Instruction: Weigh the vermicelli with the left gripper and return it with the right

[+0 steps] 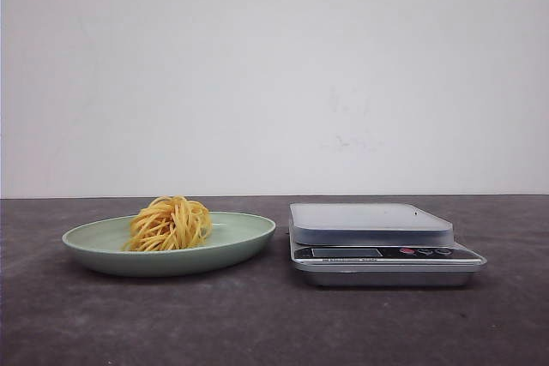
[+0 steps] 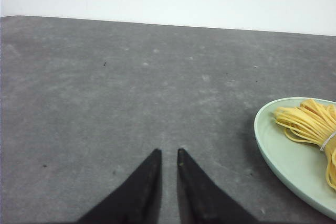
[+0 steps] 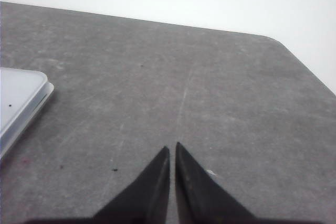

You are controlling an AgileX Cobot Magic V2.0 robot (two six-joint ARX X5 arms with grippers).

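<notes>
On the grey table (image 1: pixel 257 323), a pale green plate (image 1: pixel 240 242) is seen at about 9 o'clock of a silver kitchen scale (image 1: pixel 382 242), the two just apart. The vermicelli (image 1: pixel 170 224) is heaped on the plate, roughly at its centre. The scale's platform is bare.

Over bare tabletop, the left gripper (image 2: pixel 168 153) is held with its fingers nearly together, the plate at its 3 o'clock. The right gripper (image 3: pixel 172 148) is likewise almost closed, nothing gripped, the scale's corner at its 9 o'clock.

Yellow-orange vermicelli (image 1: pixel 170 223), pale green plate (image 1: pixel 244 243), silver scale (image 1: pixel 382 244) (grey table (image 1: pixel 257 323)).
</notes>
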